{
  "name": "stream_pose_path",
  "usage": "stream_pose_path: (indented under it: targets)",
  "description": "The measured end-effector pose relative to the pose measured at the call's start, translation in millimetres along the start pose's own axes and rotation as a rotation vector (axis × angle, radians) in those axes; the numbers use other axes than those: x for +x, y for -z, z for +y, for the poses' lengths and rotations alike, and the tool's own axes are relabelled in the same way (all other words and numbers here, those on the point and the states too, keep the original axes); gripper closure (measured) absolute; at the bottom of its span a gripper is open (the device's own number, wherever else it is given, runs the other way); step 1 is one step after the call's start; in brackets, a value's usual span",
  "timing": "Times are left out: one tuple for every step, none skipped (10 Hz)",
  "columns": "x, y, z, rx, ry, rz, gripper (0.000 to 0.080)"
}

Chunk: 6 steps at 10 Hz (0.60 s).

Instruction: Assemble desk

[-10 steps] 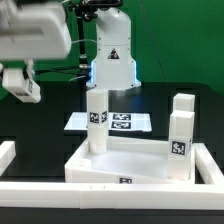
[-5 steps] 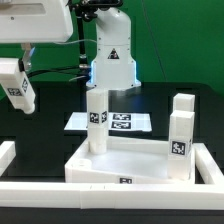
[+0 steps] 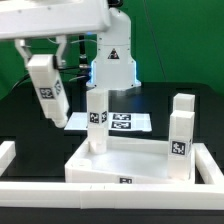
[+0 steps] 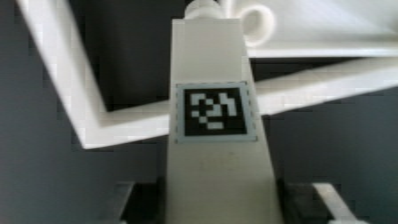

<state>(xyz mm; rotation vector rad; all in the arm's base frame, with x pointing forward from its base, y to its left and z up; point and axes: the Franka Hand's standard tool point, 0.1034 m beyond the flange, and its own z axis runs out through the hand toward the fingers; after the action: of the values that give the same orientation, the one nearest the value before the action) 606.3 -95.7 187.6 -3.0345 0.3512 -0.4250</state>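
In the exterior view my gripper (image 3: 43, 55) hangs at the upper left, shut on a white desk leg (image 3: 49, 92) that slants down below it, tag showing. The leg is in the air, to the left of and above the desk top (image 3: 135, 168), a white rimmed tray lying on the black table. Three legs stand upright on the tray: one at its left (image 3: 96, 120) and two at its right (image 3: 179, 146) (image 3: 184, 106). In the wrist view the held leg (image 4: 217, 110) fills the middle between my fingers (image 4: 322, 200), with the tray rim (image 4: 86, 100) behind it.
The marker board (image 3: 122, 123) lies flat behind the tray, in front of the arm's white base (image 3: 112, 60). A white rail (image 3: 40, 190) runs along the table's front, with a short piece (image 3: 6, 152) at the exterior view's left.
My gripper has carried the leg toward the exterior view's right and closer to the tray. The leg has come fully into view, hanging at a slant.
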Motion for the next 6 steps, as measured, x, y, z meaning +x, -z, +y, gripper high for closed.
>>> stream_pose_path:
  targets:
    - [2.3,-1.0,-3.0,-0.011,0.013,0.047,0.0512]
    - [1.4,-2.3,0.9,-0.021,0.017,0.069,0.0512]
    - [0.2,-3.0,0.3,-0.020,0.018,0.061,0.0512]
    - [0.2,-3.0,0.4,-0.020,0.018,0.061,0.0512]
    - [2.0,-2.6,-1.1,-0.028,0.018,0.092,0.0512]
    - [-3.0,-4.6,-8.2,-0.041,0.028,0.148,0.0512]
